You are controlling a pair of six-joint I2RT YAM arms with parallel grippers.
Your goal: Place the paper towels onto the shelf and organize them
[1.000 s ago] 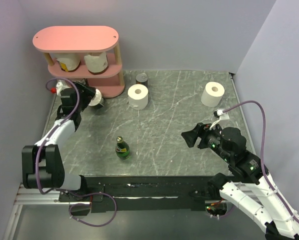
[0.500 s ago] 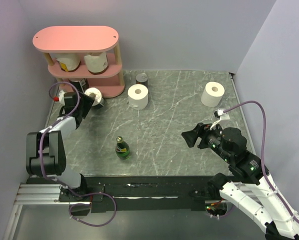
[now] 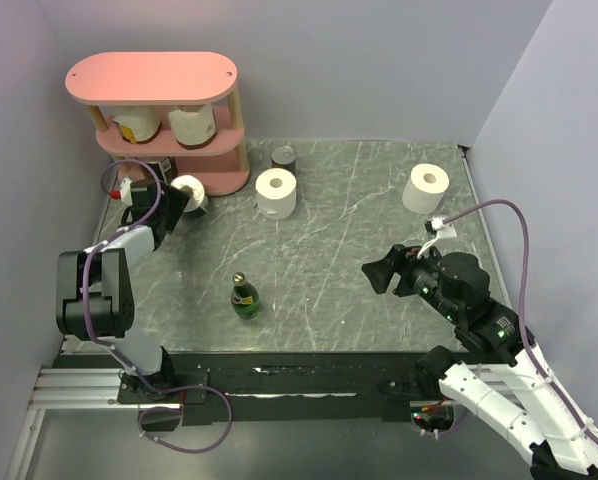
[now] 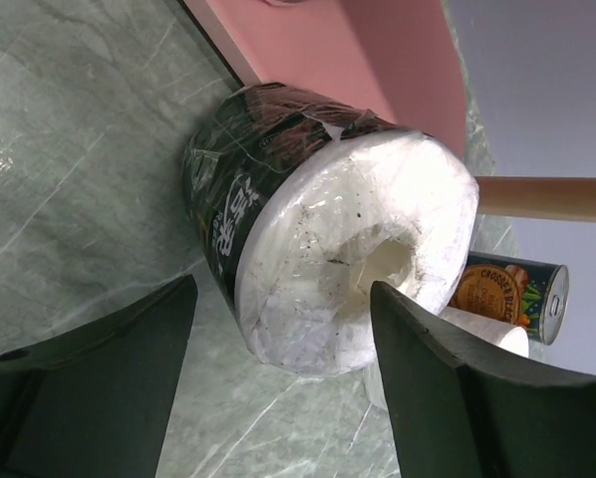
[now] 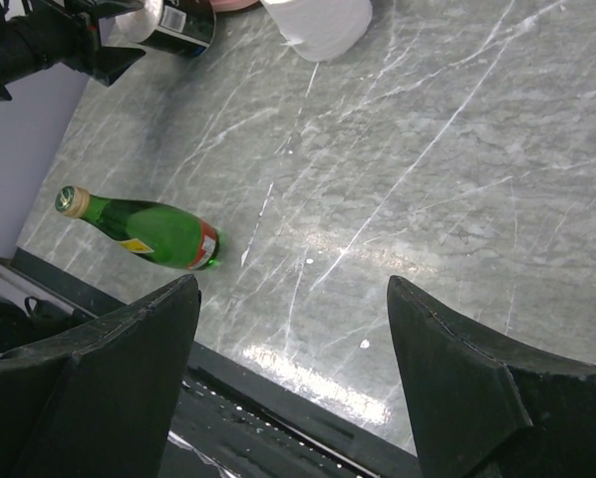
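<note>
green bottle (image 3: 244, 297), tin can (image 3: 284, 158), marble tabletop (image 3: 359, 220)

Two rolls (image 3: 191, 125) on shelf (image 3: 149, 75) middle tier, another roll (image 3: 189, 190) beside its base

The surface (image 5: 457, 149) looks like polished grey-green stone with pale veins, and it gives back a soft glare. The roll (image 4: 318, 239) before my left jaws is wrapped in thin glossy plastic film, crinkled and dark with print. The shelf (image 4: 358, 60) board is smooth matt pink and its post (image 4: 547, 197) is light bare wood. The tin can (image 4: 512, 289) has a shiny metal rim. The bottle (image 5: 149, 231) is glossy green glass. The far white roll (image 3: 425, 187) is matt soft paper. My jaws look like dark matt plastic.
</note>
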